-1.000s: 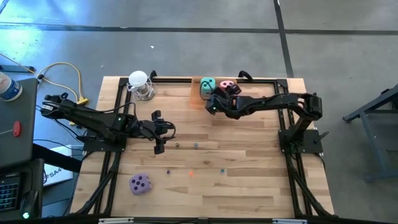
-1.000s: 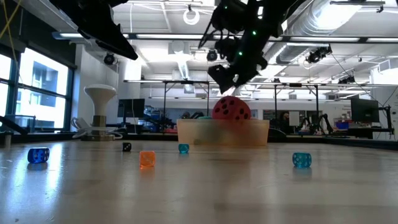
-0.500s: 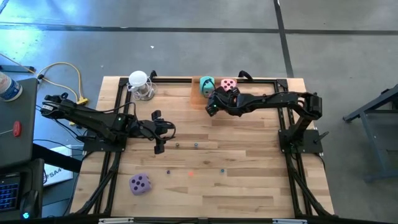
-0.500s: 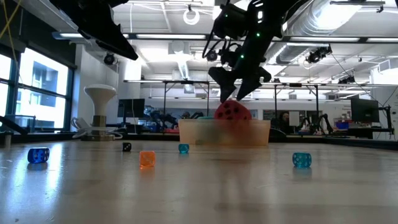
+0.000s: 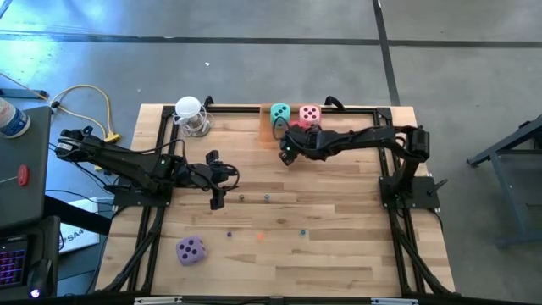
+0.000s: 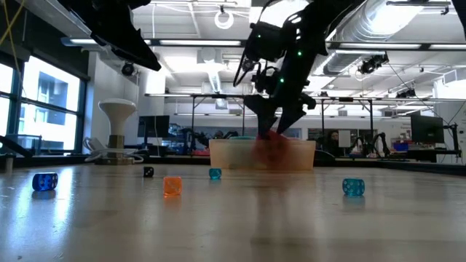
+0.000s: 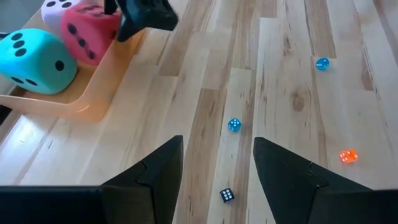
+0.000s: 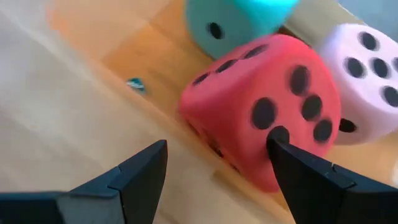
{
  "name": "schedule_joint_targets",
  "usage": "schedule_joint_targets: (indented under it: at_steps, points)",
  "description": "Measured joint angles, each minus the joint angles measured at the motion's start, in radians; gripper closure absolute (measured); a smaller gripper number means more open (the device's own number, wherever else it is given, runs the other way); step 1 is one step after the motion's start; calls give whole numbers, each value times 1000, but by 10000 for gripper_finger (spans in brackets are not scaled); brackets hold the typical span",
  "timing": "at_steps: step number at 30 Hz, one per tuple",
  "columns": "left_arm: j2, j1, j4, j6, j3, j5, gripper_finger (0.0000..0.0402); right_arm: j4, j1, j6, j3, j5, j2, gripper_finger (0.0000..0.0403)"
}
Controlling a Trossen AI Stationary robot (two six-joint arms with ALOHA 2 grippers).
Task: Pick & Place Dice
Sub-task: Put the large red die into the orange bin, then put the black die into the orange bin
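The right claw [image 8: 214, 168], fingers spread around the red die, hangs over the tray [image 7: 81, 102], where the teal die [image 5: 280, 112] and pink die [image 5: 310, 113] sit. The purple die [image 5: 190, 250] lies well apart on the surface [image 5: 339, 229]. The left claw [image 7: 214, 171] waits part-open and empty.

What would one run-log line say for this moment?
right gripper: lowering soft red die into tan tray | left gripper: open, idle | purple die: on table

Wooden table [image 5: 339, 246] — purple die [image 5: 190, 250], tan tray [image 7: 74, 102], small dice [image 7: 234, 125] on it.
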Motion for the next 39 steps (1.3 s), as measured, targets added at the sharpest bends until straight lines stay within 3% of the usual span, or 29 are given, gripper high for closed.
schedule_joint_targets:
  at_steps: [12, 18, 27, 34, 39]
  points:
    - [0, 0, 0, 19, 0, -1, 213, 175, 46, -115, -1, 44, -82, 128]
    - [0, -2, -12, 15, 0, -1, 213, 146, 17, -119, -2, 29, -73, 128]
    - [2, -37, -133, 38, -2, -2, 213, 306, 194, -318, -1, -7, -86, 128]
    - [23, -51, -18, 164, -135, 0, 213, 339, 316, -388, -1, 44, -86, 128]
    - [23, -36, 298, 214, -315, 3, 213, 370, 384, -480, -1, 152, -86, 128]
